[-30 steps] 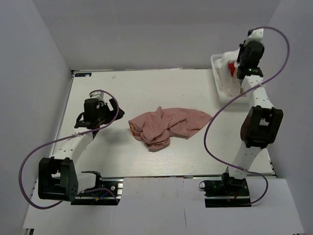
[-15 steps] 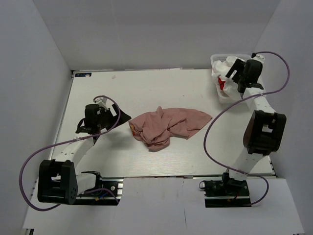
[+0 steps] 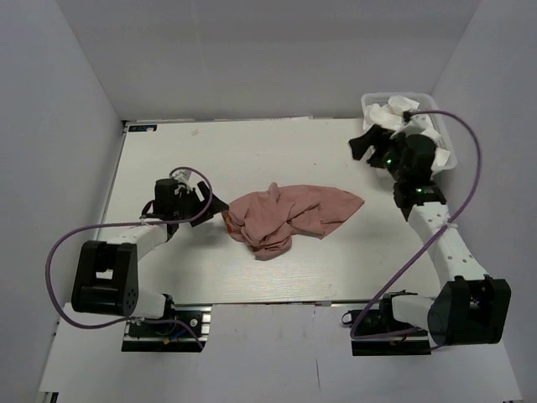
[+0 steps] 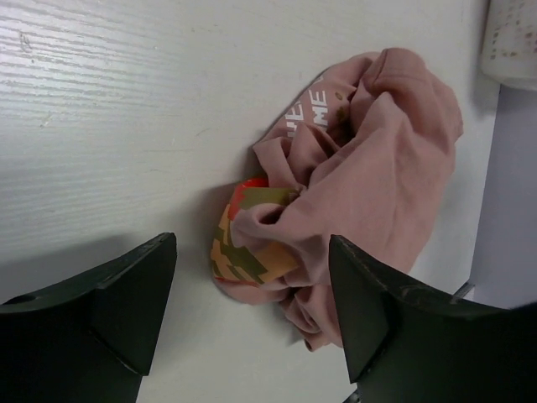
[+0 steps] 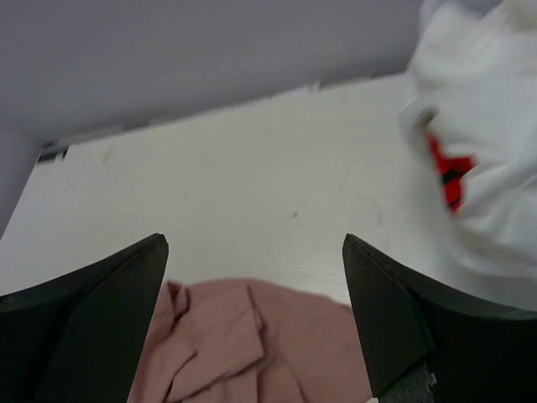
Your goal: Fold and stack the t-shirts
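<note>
A dusty-pink t-shirt (image 3: pixel 289 217) lies crumpled at the middle of the table. In the left wrist view its bunched cloth (image 4: pixel 377 151) shows a colourful print (image 4: pixel 252 248) and white text. My left gripper (image 3: pixel 214 204) is low at the shirt's left edge, open, its fingers (image 4: pixel 117 302) either side of the printed fold without pinching it. White t-shirts (image 3: pixel 401 111) are heaped in the basket at the back right; one shows a red patch (image 5: pixel 449 172). My right gripper (image 3: pixel 363 148) hangs open above the table, left of the basket, holding nothing, with the pink t-shirt (image 5: pixel 243 344) below it.
The white lattice basket (image 3: pixel 449 159) stands at the table's back right corner, behind my right wrist. Grey walls close in the back and both sides. The table (image 3: pixel 252 151) is pale wood-grain. Purple cables loop off both arms.
My left gripper has slid right to the pink shirt's edge. My right arm has swung out of the basket, leftward over the table, leaving the white shirts behind.
</note>
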`<state>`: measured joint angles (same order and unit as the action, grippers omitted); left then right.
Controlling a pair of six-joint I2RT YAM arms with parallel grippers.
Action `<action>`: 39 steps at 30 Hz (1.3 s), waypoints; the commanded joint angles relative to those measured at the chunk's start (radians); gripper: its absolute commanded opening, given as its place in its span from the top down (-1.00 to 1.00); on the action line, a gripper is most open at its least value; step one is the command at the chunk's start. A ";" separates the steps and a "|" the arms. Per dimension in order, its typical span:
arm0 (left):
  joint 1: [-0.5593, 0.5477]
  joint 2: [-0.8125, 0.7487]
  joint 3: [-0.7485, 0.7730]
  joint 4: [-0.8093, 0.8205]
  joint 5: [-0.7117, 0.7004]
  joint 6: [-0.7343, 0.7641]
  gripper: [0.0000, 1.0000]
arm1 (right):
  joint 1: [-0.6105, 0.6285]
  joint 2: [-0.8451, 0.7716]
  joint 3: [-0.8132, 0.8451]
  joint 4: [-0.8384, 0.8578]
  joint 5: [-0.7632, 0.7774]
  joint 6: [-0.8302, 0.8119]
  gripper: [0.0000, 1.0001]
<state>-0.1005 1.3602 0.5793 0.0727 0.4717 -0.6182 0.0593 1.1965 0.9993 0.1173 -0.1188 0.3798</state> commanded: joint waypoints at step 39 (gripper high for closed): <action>-0.065 -0.461 0.557 -0.218 -0.384 0.176 1.00 | 0.459 -0.177 0.213 -0.183 0.339 -0.194 1.00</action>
<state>-0.1680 1.0439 1.1049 -0.1158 0.2329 -0.4953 0.5240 1.1561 1.1919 -0.0834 0.2066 0.2588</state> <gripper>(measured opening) 0.026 0.090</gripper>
